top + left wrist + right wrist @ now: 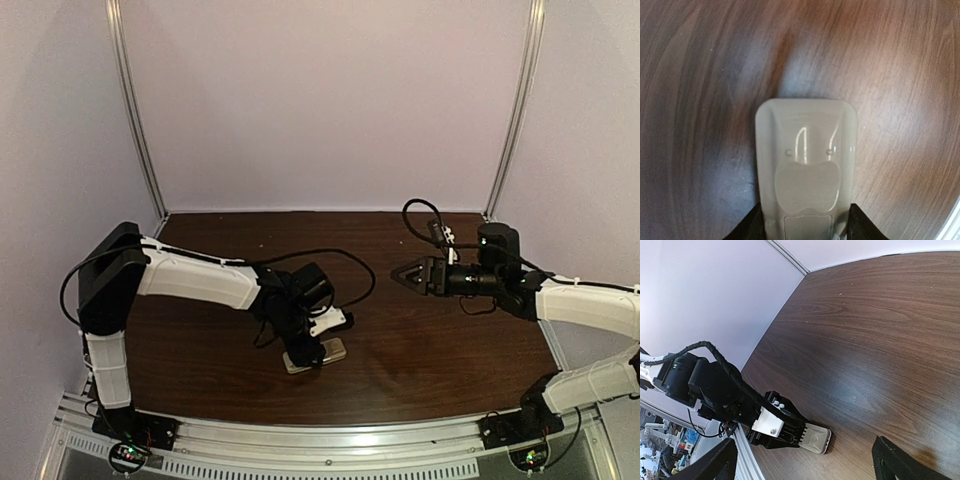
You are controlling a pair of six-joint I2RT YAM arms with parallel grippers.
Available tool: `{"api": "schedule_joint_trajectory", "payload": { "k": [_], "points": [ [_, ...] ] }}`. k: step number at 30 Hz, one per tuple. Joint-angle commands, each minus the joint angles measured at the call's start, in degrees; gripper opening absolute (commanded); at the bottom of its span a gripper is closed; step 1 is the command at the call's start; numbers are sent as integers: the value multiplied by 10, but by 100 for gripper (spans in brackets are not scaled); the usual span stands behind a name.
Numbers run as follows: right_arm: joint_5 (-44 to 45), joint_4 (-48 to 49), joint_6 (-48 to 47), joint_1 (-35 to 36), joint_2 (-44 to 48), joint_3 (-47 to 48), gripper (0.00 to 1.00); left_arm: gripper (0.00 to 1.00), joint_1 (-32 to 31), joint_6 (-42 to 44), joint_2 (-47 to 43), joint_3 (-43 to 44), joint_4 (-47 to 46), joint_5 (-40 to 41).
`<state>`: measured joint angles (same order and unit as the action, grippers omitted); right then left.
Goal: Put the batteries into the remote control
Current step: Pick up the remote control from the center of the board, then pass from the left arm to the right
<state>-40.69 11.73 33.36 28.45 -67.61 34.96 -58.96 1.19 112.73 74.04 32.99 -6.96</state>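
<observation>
The remote control is a small flat whitish rectangle lying on the dark wood table near the front edge. My left gripper is shut around its middle, one finger on each long side. In the left wrist view the remote shows a moulded face with a rounded panel; no display window or buttons show. My right gripper hangs above the table at the right, pointing left, open and empty. In its view the remote and the left gripper lie far below. The batteries are not in view.
A metal rail runs along the table's near edge. Two slanted metal posts stand at the back corners against pale walls. A black cable loops over the table behind the left wrist.
</observation>
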Motion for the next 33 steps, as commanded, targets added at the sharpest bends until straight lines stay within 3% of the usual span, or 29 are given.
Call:
{"api": "schedule_joint_trajectory", "payload": {
  "k": [1,6,13,23,33],
  "points": [
    [0,-14,-34,-6,5,10,94,34,28,-32,-70,-5,-57,-39],
    [7,-31,-73,-6,13,52,94,32,56,-40,-167,-20,-120,-109],
    [-93,127,-33,27,25,65,93,33,72,-50,-261,-26,-203,-212],
    [-127,196,-46,113,-1,131,92,33,71,-115,-317,-94,-378,-329],
    [-105,226,-49,153,-58,158,91,33,70,-133,-322,-111,-424,-366]
  ]
}}
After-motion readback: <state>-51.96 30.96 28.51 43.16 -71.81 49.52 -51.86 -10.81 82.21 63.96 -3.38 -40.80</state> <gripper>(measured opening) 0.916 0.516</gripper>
